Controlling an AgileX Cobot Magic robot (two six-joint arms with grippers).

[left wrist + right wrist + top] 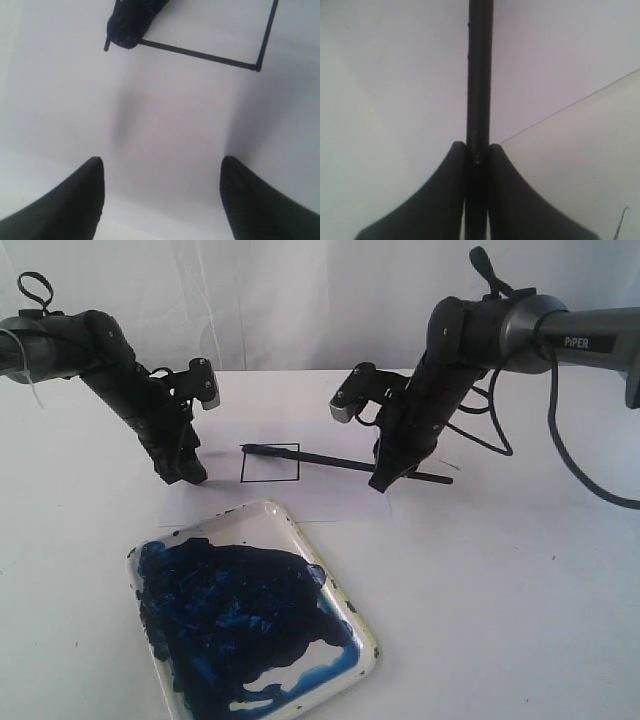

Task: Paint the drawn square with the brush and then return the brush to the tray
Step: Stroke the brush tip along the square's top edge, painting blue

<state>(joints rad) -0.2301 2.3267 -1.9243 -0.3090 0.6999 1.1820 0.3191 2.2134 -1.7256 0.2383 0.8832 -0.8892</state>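
Over the paper [335,498], right end effector [383,482] pinches thin black brush [330,459], tip at blank drawn square [270,466]; left end effector [187,477] spread.

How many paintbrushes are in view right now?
1. The long thin black paintbrush is clamped in the right gripper, with its tip at a corner of the black-outlined drawn square. None lies in the paint-smeared white tray, and none appears to be hidden.
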